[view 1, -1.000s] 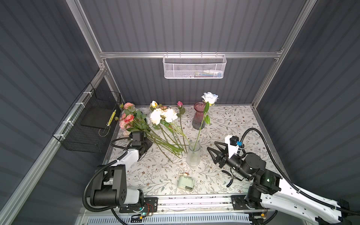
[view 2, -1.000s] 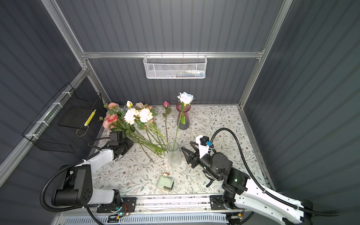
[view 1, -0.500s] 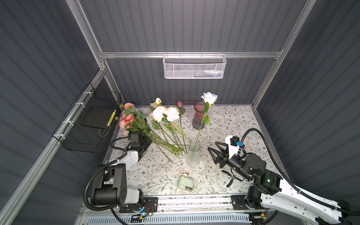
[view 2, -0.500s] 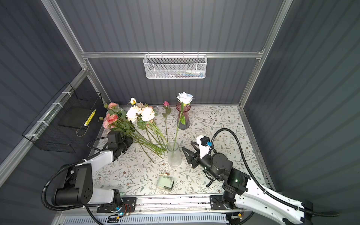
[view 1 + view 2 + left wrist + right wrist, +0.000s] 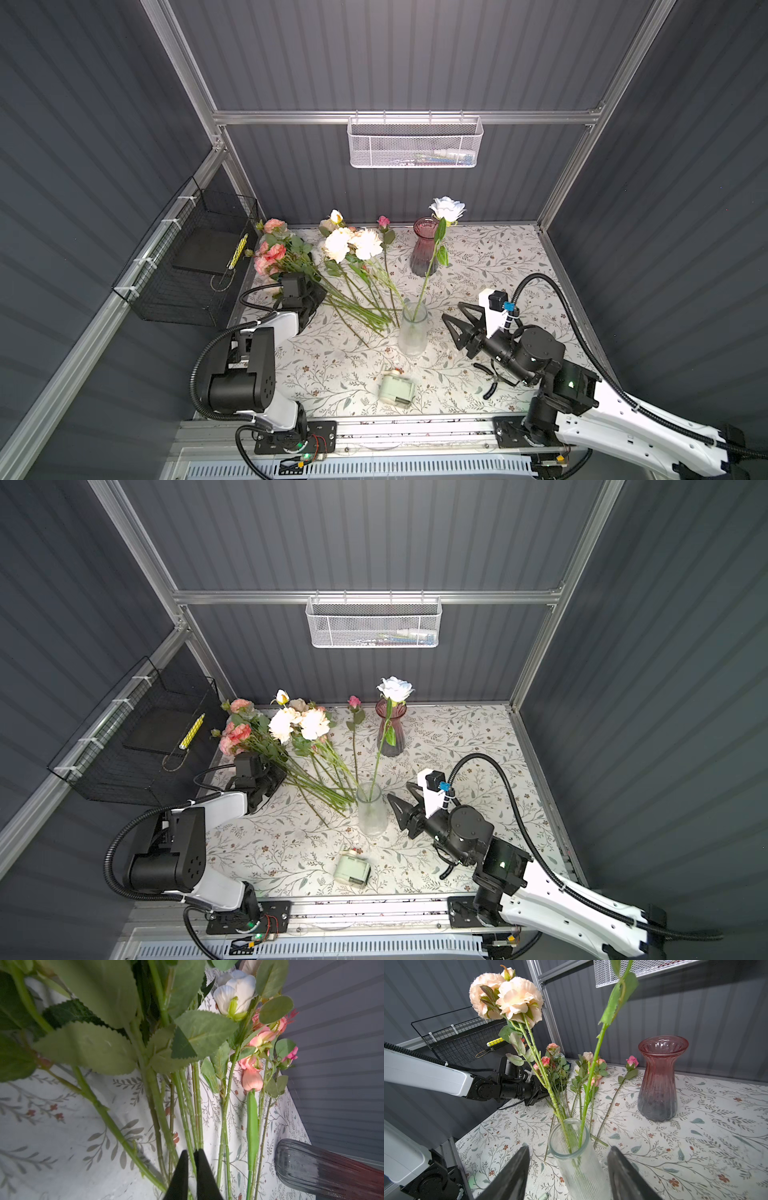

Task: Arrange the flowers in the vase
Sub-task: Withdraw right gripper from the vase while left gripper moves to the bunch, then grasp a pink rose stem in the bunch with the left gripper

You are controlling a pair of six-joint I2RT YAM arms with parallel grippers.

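A clear ribbed vase (image 5: 412,332) (image 5: 372,812) (image 5: 579,1167) stands mid-table with a white rose (image 5: 446,208) (image 5: 395,688) upright in it. Of the flowers, a pile (image 5: 357,291) lies fanned out left of it, pink heads (image 5: 270,253) toward the back left. My left gripper (image 5: 311,299) (image 5: 272,779) (image 5: 192,1152) is shut among the pile's stems; the cream-peach peonies (image 5: 351,245) (image 5: 512,999) are tilted up. Their stem end reaches the vase's rim; whether it is inside is unclear. My right gripper (image 5: 451,311) (image 5: 399,790) (image 5: 569,1148) is open just right of the vase, holding nothing.
A purple-pink glass vase (image 5: 424,249) (image 5: 658,1084) stands at the back, a single pink bud (image 5: 383,221) lying left of it. A small pale green object (image 5: 397,390) lies near the front edge. A black wire basket (image 5: 187,257) hangs on the left wall, a white mesh basket (image 5: 413,141) on the back wall.
My left gripper has closed among the pile's stems, and the cream-peach heads have risen and shifted toward the back. The right arm has stayed where it was.
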